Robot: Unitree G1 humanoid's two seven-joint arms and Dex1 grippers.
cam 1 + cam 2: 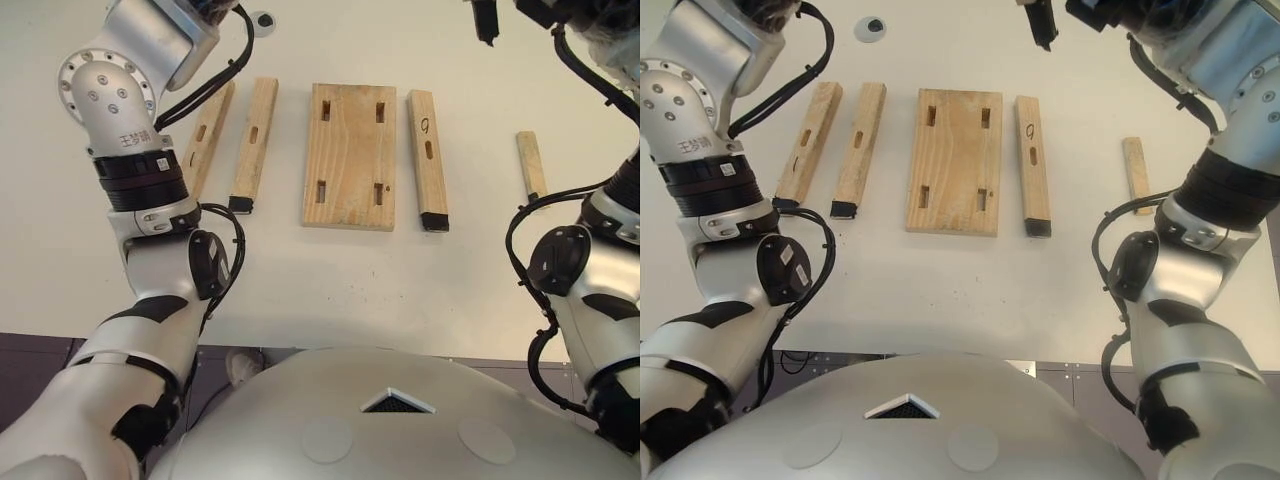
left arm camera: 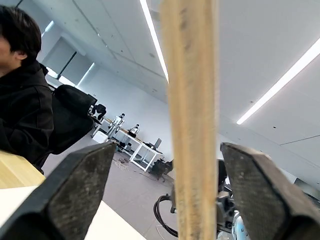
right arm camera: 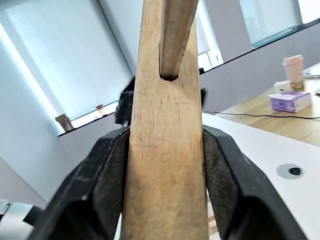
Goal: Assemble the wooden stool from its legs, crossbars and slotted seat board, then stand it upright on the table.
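Note:
The slotted seat board (image 1: 349,155) lies flat in the middle of the white table. Two wooden legs (image 1: 254,143) (image 1: 207,140) lie to its left, a third leg (image 1: 427,158) lies just to its right, and a short crossbar (image 1: 531,165) lies further right. Both arms are raised above the far side of the table. My right gripper (image 3: 165,135) is shut on a fourth leg (image 3: 165,170), which has a crossbar (image 3: 176,30) stuck into its slot. My left gripper (image 2: 167,150) is open, its pads apart on either side of that leg with gaps on both sides.
A small dark round grommet (image 1: 262,20) sits in the table at the far left. White table surface (image 1: 380,290) stretches between the laid-out parts and the near edge. The parts lie in a row, roughly parallel.

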